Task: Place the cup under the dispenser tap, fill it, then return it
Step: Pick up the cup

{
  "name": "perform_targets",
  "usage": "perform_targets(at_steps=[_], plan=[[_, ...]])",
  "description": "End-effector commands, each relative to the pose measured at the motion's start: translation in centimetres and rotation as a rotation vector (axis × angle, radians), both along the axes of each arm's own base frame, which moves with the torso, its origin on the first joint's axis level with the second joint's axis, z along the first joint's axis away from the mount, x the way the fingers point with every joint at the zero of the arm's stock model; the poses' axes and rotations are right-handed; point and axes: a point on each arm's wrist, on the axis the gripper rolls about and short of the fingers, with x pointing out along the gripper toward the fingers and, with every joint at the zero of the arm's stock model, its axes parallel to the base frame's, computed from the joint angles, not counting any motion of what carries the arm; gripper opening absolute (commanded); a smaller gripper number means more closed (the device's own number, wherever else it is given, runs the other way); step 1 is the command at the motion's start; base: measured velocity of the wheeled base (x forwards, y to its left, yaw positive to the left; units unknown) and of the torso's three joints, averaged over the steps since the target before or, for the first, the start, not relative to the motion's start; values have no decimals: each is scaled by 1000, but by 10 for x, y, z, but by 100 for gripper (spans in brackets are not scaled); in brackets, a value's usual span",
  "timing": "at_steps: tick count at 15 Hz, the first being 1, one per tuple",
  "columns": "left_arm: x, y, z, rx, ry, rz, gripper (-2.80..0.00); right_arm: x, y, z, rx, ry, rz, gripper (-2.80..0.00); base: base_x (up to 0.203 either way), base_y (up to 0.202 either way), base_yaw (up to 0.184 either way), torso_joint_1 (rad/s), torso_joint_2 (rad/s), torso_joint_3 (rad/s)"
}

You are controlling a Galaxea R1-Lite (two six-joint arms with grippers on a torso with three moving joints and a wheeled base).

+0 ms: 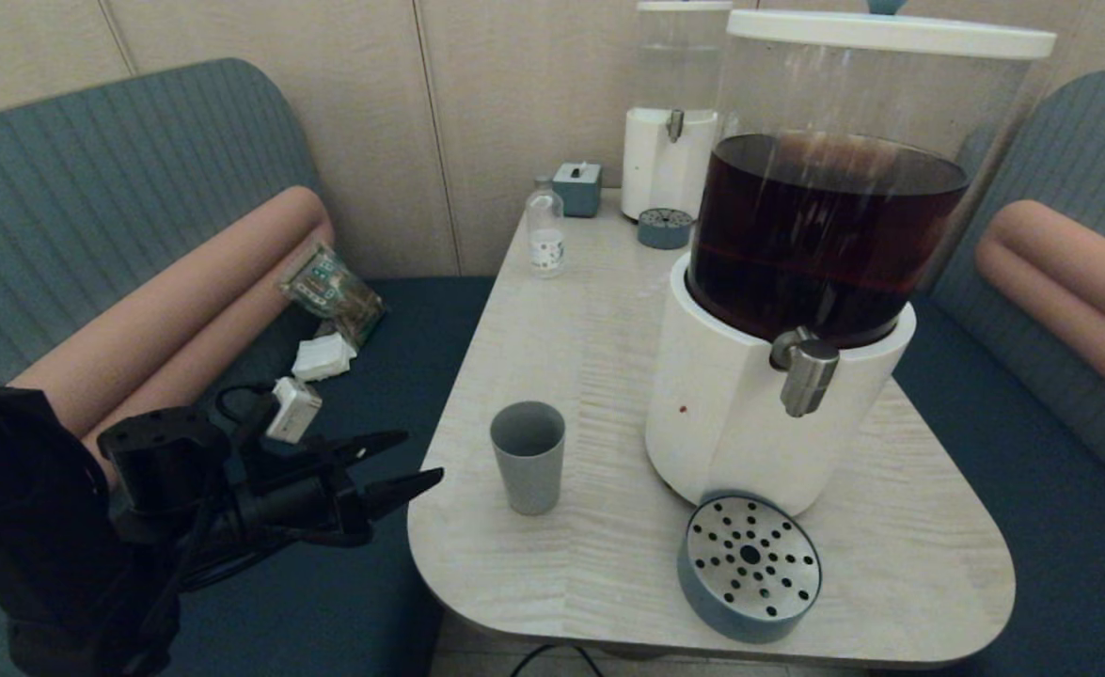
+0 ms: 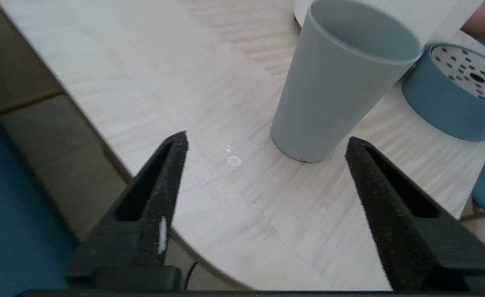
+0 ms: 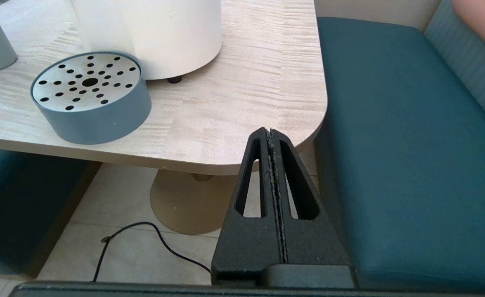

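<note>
On table [image 1: 608, 310], cup [image 1: 528, 457] stands upright, near left edge, beside big dispenser [image 1: 797, 282], not yet under tap [image 1: 804, 371]. Risk, a guess: cup tall, narrow at bottom, light; bump from one finger could tip it or push it away. Cup in view sits off to one side of gap, so aim matters. Left gripper [image 1: 411, 465] just off table edge, near cup, fingers wide apart, holding nothing, touching nothing. Right gripper [image 3: 271, 134] low by right table edge, fingers pressed together, empty.
</note>
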Motion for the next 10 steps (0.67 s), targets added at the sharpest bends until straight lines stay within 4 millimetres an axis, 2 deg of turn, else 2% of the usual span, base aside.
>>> perform_targets(at_steps=[1, 6, 10], plan=[[8, -4, -14, 1, 32, -18, 0, 0, 0, 0, 0, -1, 0, -280, 0, 0, 0, 0, 0, 0], [21, -22, -26, -6, 41, -93, 0, 0, 0, 0, 0, -1, 0, -280, 0, 0, 0, 0, 0, 0], [20, -48, -21, -17, 29, -172, 0, 0, 0, 0, 0, -1, 0, -280, 0, 0, 0, 0, 0, 0]])
